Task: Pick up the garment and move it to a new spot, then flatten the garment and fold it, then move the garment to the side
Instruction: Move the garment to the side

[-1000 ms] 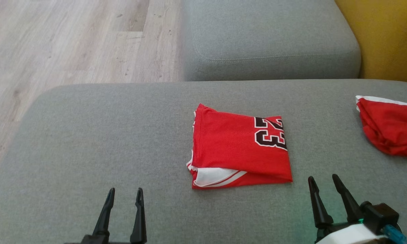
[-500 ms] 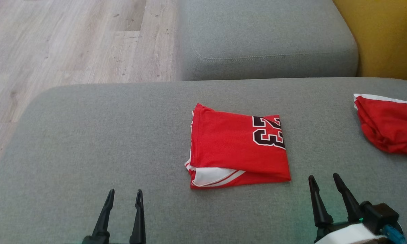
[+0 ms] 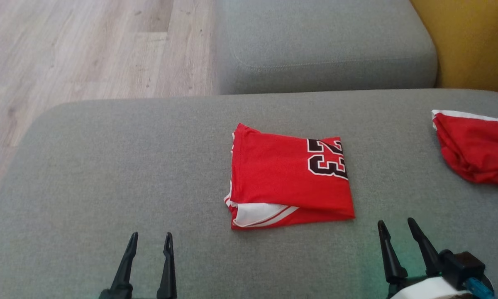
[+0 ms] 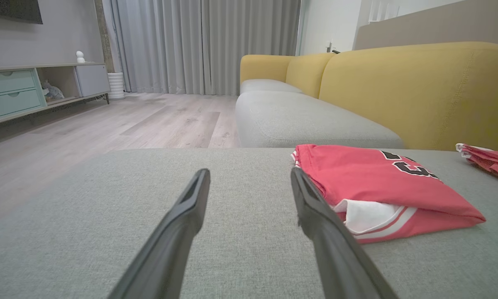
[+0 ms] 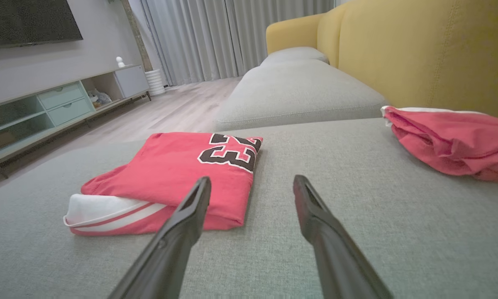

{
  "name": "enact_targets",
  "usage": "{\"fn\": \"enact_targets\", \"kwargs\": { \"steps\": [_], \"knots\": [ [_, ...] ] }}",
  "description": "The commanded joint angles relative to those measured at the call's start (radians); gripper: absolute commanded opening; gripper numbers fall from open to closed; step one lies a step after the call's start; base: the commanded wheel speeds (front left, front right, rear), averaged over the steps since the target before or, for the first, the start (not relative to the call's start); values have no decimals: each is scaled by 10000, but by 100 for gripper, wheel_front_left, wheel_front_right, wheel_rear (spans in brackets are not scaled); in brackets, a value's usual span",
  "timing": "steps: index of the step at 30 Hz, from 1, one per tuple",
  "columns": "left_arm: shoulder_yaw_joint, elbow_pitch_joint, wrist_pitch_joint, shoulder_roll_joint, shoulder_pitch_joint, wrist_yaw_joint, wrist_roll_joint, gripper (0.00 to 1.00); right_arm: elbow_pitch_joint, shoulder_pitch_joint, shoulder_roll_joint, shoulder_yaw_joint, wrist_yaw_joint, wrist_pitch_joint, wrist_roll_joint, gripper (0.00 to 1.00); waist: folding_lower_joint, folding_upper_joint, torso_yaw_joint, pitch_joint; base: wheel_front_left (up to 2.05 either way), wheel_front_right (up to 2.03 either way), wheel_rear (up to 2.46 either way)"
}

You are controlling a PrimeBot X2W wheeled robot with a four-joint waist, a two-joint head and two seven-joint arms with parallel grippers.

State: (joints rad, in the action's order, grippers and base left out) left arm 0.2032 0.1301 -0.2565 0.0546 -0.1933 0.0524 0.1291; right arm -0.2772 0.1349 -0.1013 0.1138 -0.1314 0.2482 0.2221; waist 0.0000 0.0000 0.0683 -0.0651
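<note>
Garment (image 3: 288, 178): folded, flat on grey sofa seat (image 3: 108, 166).
Left gripper (image 3: 151, 235): jaws released, empty.
Right gripper (image 3: 396, 222): jaws released, empty.

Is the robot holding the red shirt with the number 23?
No, the shirt lies folded on the grey cushion, and the left gripper and right gripper are open short of it.

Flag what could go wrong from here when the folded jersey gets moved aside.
1. The garment lies folded with a white panel poking loose at its near edge; a pinch on the top layer alone could undo the fold.
2. The plain red cloth sits to the right on the same cushion; the open right tool might catch it or drop the garment onto it.
</note>
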Motion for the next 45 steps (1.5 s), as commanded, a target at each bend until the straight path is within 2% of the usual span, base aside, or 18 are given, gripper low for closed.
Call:
{"fn": "enact_targets", "kwargs": {
  "steps": [1, 5, 10, 14, 15, 25, 26, 27, 31, 34, 39, 45],
  "knots": [
    [-317, -307, -53, -43, 327, 45, -81, 100, 83, -430, 13, 73, 7, 135, -36, 100, 0, 0, -3, 141, 0, 0, 0],
    [-220, -425, -53, -43, 494, 100, -83, 100, -678, -1092, 61, 236, 7, 135, 67, 100, 0, 0, 1, 481, 0, 0, 0],
    [52, -683, -53, -43, 774, 200, -49, 100, -1949, -2666, 145, 159, 7, 135, 155, 100, 0, 0, 145, 1101, 0, 0, 0],
    [333, -823, -53, -43, 1084, 256, -111, 100, -3468, -4184, 181, 166, 7, -16, 338, 100, 0, 0, 365, 1581, 0, 0, 0],
    [333, -823, -53, -43, 1084, 256, -111, 100, -3468, -4184, 181, 166, 7, -16, 338, 100, 0, 0, 365, 1581, 0, 0, 0],
    [839, -786, -53, -43, 1671, 466, 57, 100, -6923, -6374, 400, 153, 7, -958, 1268, 100, 0, 0, 1101, 2150, 0, 0, 0],
    [869, -784, -53, -43, 1700, 479, 69, 100, -7198, -6480, 424, 198, 7, -1017, 1352, 70, 0, 0, 1148, 2186, 0, 0, 0],
    [898, -780, -53, -43, 1722, 489, 79, 100, -7393, -6567, 445, 302, 7, -1002, 1401, 0, 0, 0, 1188, 2209, 0, 0, 0],
    [878, -815, -53, -43, 1729, 580, 70, 100, -7674, -6794, 479, 786, 7, -513, 1469, 0, 0, 0, 1128, 2314, 0, 0, 0],
    [814, -904, -53, -43, 1750, 624, -34, 100, -7644, -7172, 49, 991, 7, -155, 950, 0, 0, 0, 809, 2602, 0, 0, 0],
    [849, -1153, -53, -43, 2096, 632, -147, 100, -6975, -8127, -1073, 900, 7, 57, 26, 0, 0, 0, 84, 3444, 0, 0, 0],
    [954, -1176, -53, -43, 2850, 477, -642, 100, -5838, -8974, -2937, 613, 7, -328, -886, 0, 0, 0, -614, 4416, 0, 0, 0]
  ]
}}
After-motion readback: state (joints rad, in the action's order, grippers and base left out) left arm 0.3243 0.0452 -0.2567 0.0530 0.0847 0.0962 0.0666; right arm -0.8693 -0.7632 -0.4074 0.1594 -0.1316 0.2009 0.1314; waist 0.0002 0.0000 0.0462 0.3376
